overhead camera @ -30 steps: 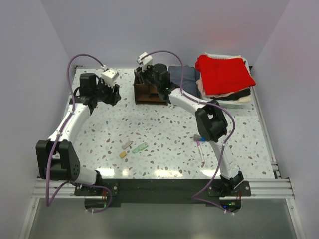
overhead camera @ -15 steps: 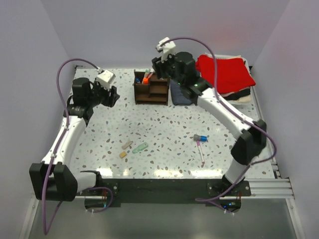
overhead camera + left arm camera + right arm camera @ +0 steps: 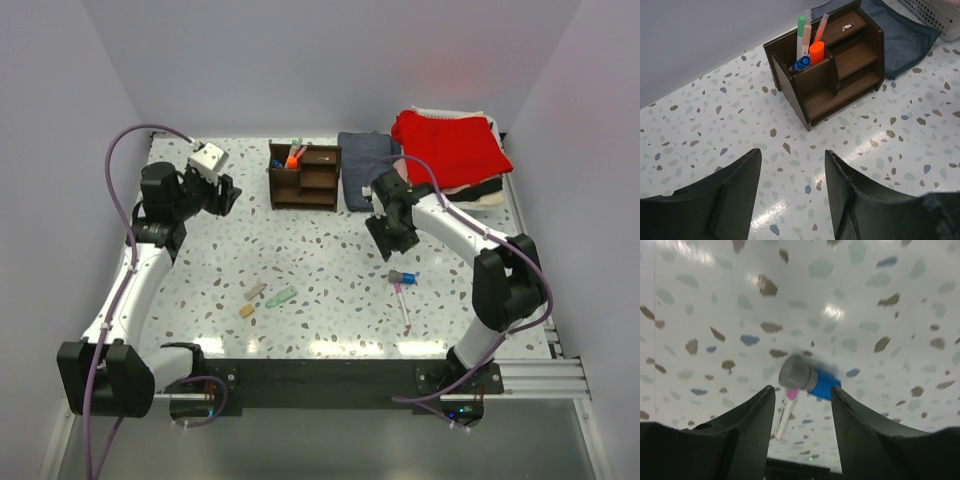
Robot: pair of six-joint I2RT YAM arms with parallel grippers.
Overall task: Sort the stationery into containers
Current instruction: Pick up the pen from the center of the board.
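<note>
Stationery is partly sorted: several pens [image 3: 807, 42] stand upright in the rear left compartment of the brown wooden organizer [image 3: 305, 176] at the back of the bench [image 3: 330, 250]. A second ago the right hand [image 3: 802, 392] was up at the organizer. It has since swung forward and down and now hangs over the right middle of the bench. Its fingers are spread wide and hold nothing, which suggests its last delivery is done. Its wrist view shows a short, thick blue and grey cylinder lying flat on the bench between the spread fingers, with a pink pen [image 3: 784, 416] just beside it. That cylinder looks like the next thing to be picked up.

The left hand [image 3: 792, 155] has risen a little. It hovers near the organizer, also spread and empty.

Two tan blocks [image 3: 251, 301] and a pale green piece [image 3: 281, 297] lie together near the front middle of the bench, well apart from both hands and not yet sorted.
</note>
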